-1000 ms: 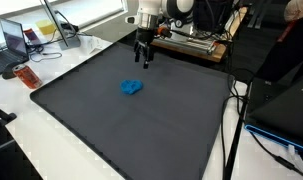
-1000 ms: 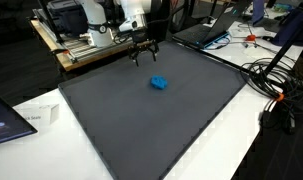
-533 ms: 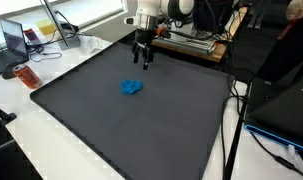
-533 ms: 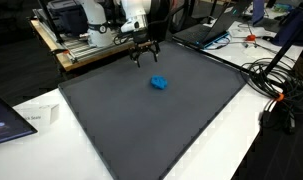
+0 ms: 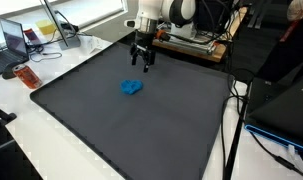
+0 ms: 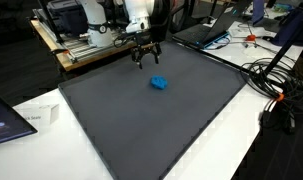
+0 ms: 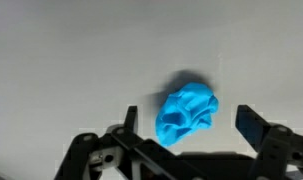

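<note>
A crumpled bright blue cloth (image 5: 132, 88) (image 6: 159, 83) lies on the dark grey mat (image 5: 121, 130) (image 6: 161, 125), in the half nearer the robot. My gripper (image 5: 144, 64) (image 6: 144, 60) hangs open above the mat, a short way behind the blue cloth and well clear of it, holding nothing. In the wrist view the blue cloth (image 7: 187, 115) shows below, between my two dark fingers (image 7: 253, 128), with the gripper (image 7: 191, 128) high over it.
The mat rests on a white table (image 5: 16, 120) (image 6: 241, 150). A laptop (image 5: 13, 42) and a red object (image 5: 26, 76) sit past one mat edge. Cables (image 6: 276, 85) run along another side. The robot's base frame (image 5: 191, 42) stands behind the mat.
The gripper has shifted slightly toward the blue cloth; its jaws stay open. The cloth has not moved.
</note>
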{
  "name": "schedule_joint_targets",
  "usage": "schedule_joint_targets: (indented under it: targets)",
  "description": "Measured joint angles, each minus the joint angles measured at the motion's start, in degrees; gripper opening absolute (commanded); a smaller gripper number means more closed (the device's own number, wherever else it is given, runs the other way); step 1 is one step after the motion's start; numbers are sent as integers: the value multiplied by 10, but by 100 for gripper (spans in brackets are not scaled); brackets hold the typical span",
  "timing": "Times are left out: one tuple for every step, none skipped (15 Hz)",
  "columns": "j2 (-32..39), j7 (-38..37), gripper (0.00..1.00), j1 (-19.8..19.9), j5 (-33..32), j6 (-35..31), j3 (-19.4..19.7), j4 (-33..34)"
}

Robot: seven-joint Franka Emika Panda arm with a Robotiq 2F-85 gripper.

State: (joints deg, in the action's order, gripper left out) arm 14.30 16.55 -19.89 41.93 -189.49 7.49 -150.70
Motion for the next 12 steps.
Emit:
schedule_joint_targets:
  targets:
    - [6, 6, 100, -27, 0, 0, 23, 7]
    - [12, 11, 100, -53, 0, 1, 48, 14]
    - [18, 14, 100, -80, 0, 4, 72, 21]
    - [24, 17, 100, -107, 0, 11, 97, 28]
    - [29, 20, 100, -133, 0, 21, 123, 36]
    - [34, 22, 100, -159, -1, 36, 148, 43]
    - [39, 22, 100, -184, -5, 54, 174, 51]
    - [44, 22, 100, -208, -12, 73, 199, 59]
    - [50, 20, 100, -230, -23, 92, 225, 69]
    - [56, 18, 100, -250, -35, 111, 250, 78]
    - [63, 14, 100, -268, -49, 132, 274, 89]
    - [69, 9, 100, -282, -61, 152, 294, 100]
